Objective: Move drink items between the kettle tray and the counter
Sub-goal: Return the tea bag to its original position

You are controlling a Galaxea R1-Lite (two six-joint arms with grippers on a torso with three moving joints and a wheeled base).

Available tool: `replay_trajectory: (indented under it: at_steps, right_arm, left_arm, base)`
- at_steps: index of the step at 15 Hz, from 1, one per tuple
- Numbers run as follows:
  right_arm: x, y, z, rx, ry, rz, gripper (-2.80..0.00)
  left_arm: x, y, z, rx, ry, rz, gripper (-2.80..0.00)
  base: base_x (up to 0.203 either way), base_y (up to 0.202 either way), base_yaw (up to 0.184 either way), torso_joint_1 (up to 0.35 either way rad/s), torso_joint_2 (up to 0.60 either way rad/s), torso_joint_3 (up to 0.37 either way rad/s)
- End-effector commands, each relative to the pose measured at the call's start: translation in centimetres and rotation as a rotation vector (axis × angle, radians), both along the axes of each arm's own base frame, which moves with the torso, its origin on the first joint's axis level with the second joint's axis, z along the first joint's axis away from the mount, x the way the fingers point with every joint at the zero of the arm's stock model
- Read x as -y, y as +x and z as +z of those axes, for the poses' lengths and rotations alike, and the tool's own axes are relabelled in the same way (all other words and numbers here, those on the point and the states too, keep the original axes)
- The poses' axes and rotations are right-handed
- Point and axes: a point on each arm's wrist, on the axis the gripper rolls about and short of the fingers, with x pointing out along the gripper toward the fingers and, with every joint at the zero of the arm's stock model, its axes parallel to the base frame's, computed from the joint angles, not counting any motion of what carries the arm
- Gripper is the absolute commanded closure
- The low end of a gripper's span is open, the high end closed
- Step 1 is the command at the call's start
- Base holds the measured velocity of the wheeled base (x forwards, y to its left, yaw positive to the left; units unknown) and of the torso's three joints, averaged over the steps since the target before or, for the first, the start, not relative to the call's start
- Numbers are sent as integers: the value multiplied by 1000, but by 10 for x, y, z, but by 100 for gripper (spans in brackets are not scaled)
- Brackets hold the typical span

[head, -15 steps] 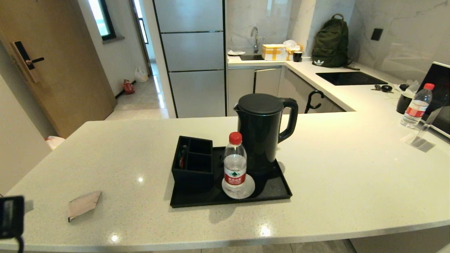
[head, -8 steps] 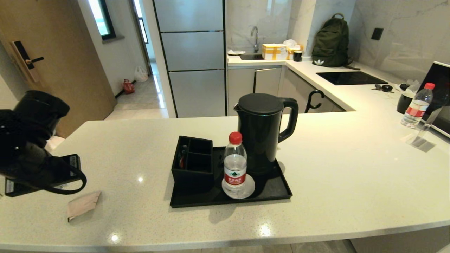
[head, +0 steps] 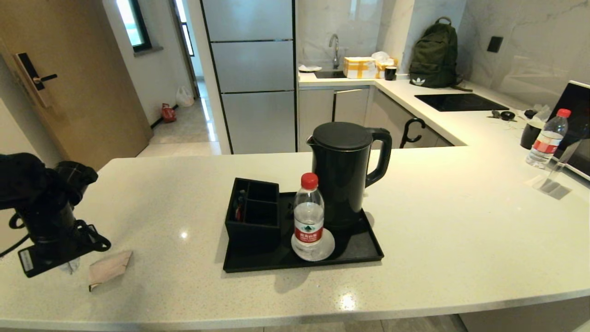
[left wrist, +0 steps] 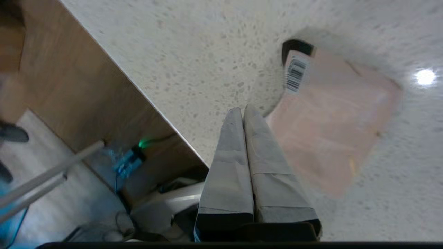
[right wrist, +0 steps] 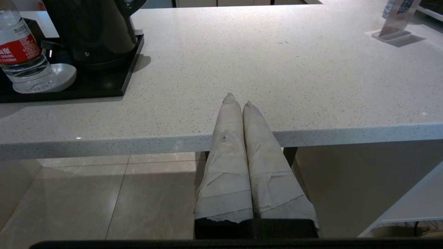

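Note:
The black kettle (head: 343, 175) stands on the shallow black tray (head: 364, 251) in the middle of the pale counter (head: 461, 221). A pinkish-beige sachet (head: 109, 268) lies flat on the counter at the near left. My left gripper (head: 70, 265) hangs just left of it, pointing down. In the left wrist view the gripper (left wrist: 238, 112) is shut and empty, its tips just above the counter, beside the sachet (left wrist: 332, 117). My right gripper (right wrist: 237, 100) is shut and empty, well above the counter's front edge, right of the tray (right wrist: 114, 83) and the kettle (right wrist: 93, 31).
A red-capped water bottle (head: 308, 216) on a white coaster and a small divided black box (head: 252, 214) share the tray. Another bottle (head: 546, 138) and a clear stand (head: 551, 182) sit at the far right. The counter's front edge runs close by the left gripper.
My left arm rose into view at the left, then swung down and now points its gripper at the counter beside the sachet. Kettle, tray and sachet have not moved.

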Motion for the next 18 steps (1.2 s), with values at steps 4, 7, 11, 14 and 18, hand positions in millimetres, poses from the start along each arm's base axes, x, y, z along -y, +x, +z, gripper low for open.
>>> replay_trajectory:
  at_steps: [4,7,11,14,18]
  right_arm:
    - [0,0,0,-1,-1,0,0]
    - [0,0,0,-1,-1,0,0]
    - [0,0,0,-1,-1,0,0]
    - [0,0,0,-1,-1,0,0]
    - [0,0,0,-1,-1,0,0]
  left_arm:
    - [-5,3,-5,-5,-85,-47,0]
    - [-4,-1,9,40,-99,-79,0]
    - [0,-10,23,71,-88,-93,0]
    - [1,-14,23,66,-90,-94,-280]
    - [4,-25,11,-19,-62,-135,-280]
  base:
    - [0,0,0,0,0,0]
    - [0,0,0,0,0,0]
    - [0,0,0,0,0,0]
    - [0,0,0,0,0,0]
    - [0,0,0,0,0,0]
